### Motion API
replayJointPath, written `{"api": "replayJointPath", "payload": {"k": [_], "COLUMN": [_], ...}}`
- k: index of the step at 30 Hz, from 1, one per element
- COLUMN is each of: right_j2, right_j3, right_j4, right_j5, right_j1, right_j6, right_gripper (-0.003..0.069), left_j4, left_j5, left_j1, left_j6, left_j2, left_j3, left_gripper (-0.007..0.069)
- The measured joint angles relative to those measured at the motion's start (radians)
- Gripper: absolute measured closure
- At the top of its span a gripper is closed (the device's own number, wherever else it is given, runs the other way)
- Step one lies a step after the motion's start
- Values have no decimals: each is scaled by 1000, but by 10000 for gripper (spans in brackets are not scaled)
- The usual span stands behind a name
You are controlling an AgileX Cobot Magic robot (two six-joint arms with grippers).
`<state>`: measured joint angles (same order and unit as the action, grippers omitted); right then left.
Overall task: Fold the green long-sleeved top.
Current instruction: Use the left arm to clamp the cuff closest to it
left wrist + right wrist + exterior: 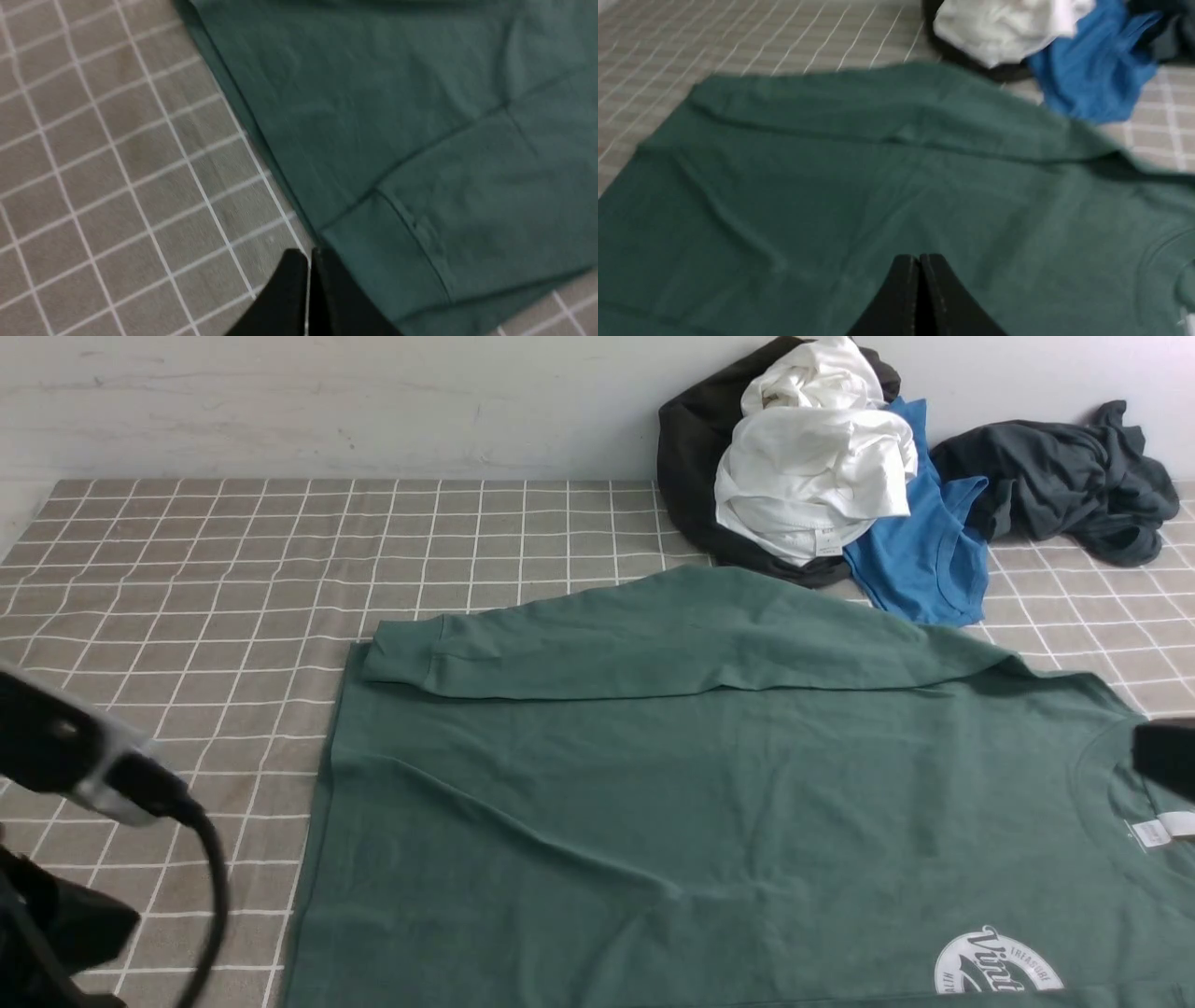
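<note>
The green long-sleeved top (709, 803) lies flat across the checked cloth, hem to the left and ribbed neck (1102, 775) to the right. Its white neck label (1153, 831) and round white logo (997, 966) show near the right edge. One sleeve is folded across the far side of the body, its cuff (411, 658) at the left. My left gripper (309, 254) is shut and empty, over the cloth beside the hem. Above the top's body (859, 200) my right gripper (919, 257) is also shut with nothing in it.
A heap of clothes sits at the back right against the wall: a black garment (691, 457), a white one (812, 467), a bright blue shirt (924, 560) and a dark charcoal-grey garment (1064, 476). My left arm (93, 756) hangs over the checked cloth (187, 597) at the left.
</note>
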<state>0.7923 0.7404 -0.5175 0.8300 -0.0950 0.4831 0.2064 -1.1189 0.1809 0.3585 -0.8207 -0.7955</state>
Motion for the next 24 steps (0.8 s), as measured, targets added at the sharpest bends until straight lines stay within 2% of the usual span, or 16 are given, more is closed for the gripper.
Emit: {"api": "replayJointPath", "payload": {"k": [2, 5, 8, 9, 11, 12, 13, 16, 24], "right_j2": [85, 143, 179, 180, 183, 183, 183, 185, 185], "right_j3": [77, 110, 112, 112, 114, 114, 114, 114, 114], "right_j4": [12, 15, 40, 42, 61, 62, 67, 68, 71], "right_j5": [157, 282, 394, 396, 410, 411, 412, 412, 408], "right_j1": [-62, -137, -200, -205, -225, -224, -230, -230, -230], "right_j6": [2, 3, 3, 3, 3, 3, 3, 3, 3], "right_gripper": [673, 673, 673, 673, 673, 673, 673, 673, 673], "left_j4": [-31, -34, -34, -34, -34, -34, -34, -34, -69], "left_j5": [-37, -47, -25, -21, 53, 53, 126, 234, 425], "left_j1": [117, 222, 306, 312, 332, 332, 333, 333, 333], "left_j6": [-13, -18, -23, -23, -27, -27, -27, -27, -17], "left_j2": [-63, -137, -223, -235, -322, -322, -385, -466, -638], "left_j3": [12, 48, 107, 110, 134, 134, 135, 135, 135], "left_gripper": [605, 556, 453, 446, 341, 341, 280, 210, 188]}}
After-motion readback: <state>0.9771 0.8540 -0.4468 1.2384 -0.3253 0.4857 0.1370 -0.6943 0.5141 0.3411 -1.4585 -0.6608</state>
